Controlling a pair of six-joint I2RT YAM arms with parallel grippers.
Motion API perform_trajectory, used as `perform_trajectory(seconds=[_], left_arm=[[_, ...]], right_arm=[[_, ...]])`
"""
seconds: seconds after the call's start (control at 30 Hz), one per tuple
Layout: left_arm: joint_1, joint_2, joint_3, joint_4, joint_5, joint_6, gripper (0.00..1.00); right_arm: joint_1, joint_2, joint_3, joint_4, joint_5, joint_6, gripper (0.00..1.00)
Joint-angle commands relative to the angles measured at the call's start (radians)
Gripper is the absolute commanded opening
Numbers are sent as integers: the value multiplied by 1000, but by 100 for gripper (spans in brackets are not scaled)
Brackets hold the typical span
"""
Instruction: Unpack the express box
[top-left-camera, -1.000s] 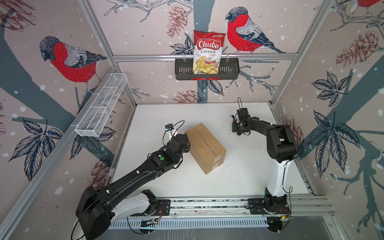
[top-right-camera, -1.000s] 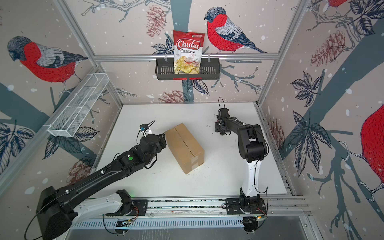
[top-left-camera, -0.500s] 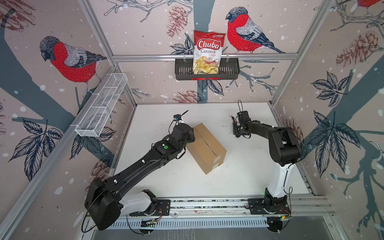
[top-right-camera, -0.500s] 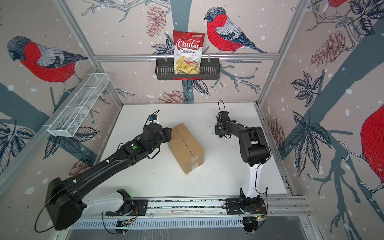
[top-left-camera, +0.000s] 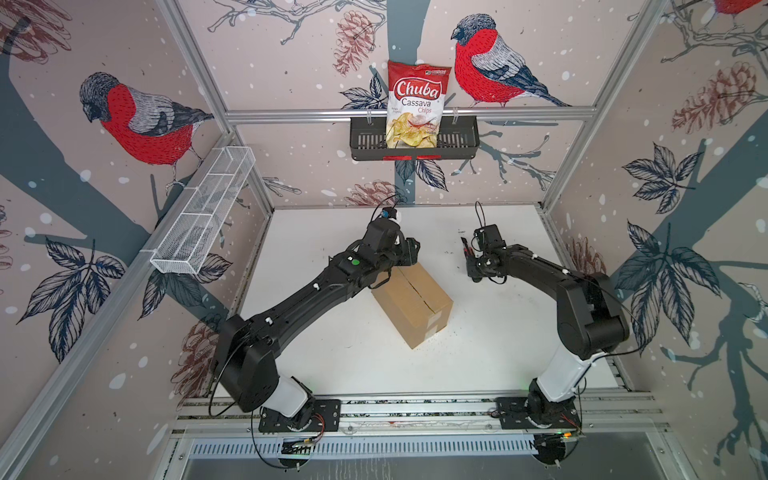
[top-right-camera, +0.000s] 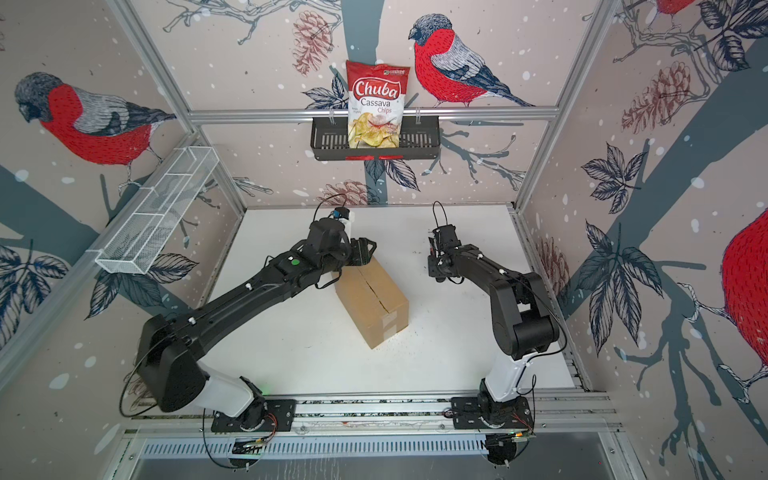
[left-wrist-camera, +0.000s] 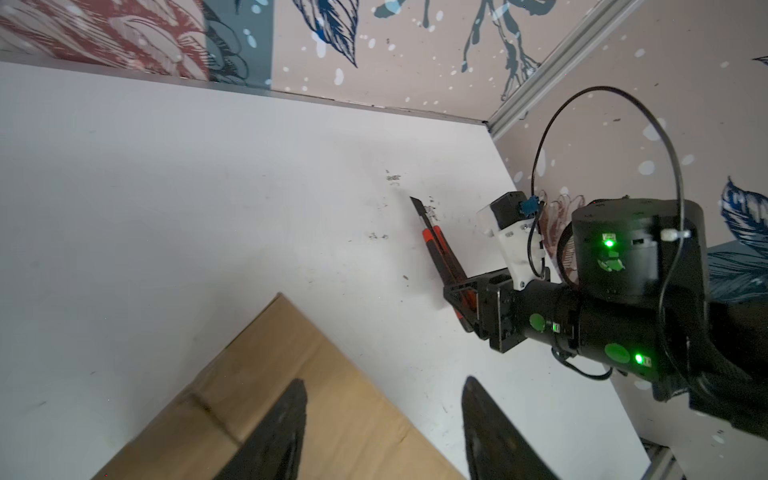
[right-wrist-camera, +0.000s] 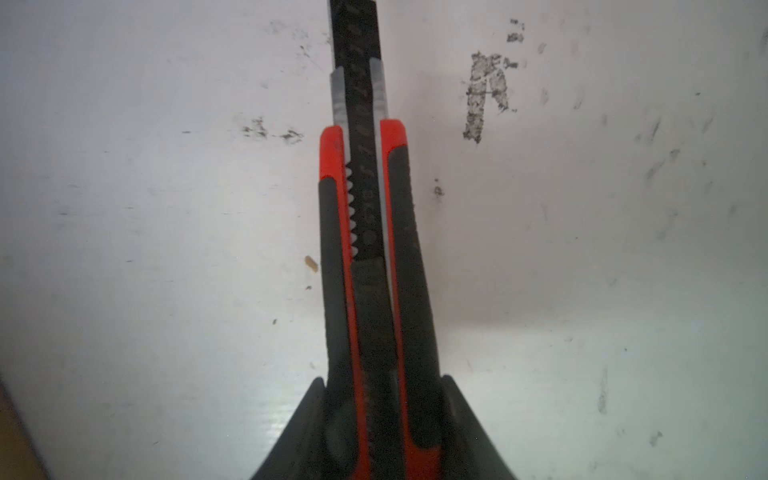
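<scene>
Box (top-left-camera: 415, 305) closed, flaps down, askew in the middle of the surface (top-left-camera: 316, 232). Just above its far end: left end effector (left-wrist-camera: 384, 386), half open, empty. Apart to the right: right end effector (right-wrist-camera: 382, 380), clamped on a red-black knife (right-wrist-camera: 365, 199), blade out, low over the surface.

The scuffed white table (top-left-camera: 498, 332) carries the closed express box (top-left-camera: 413, 305).

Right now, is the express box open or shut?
Shut: in both top views the express box shows its flaps flat, meeting at the centre seam.
</scene>
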Motion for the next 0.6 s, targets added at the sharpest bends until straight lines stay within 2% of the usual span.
perform_trajectory(seconds=[0.0, 0.13, 0.57], left_arm=[[3, 55, 50, 41, 125, 12, 60], [3, 132, 101, 75, 199, -2, 60], [-8, 272, 149, 297, 298, -95, 59]], right_arm=[[4, -62, -11, -35, 18, 8, 21], [5, -129, -12, -65, 13, 7, 20], [57, -279, 31, -108, -117, -12, 20]])
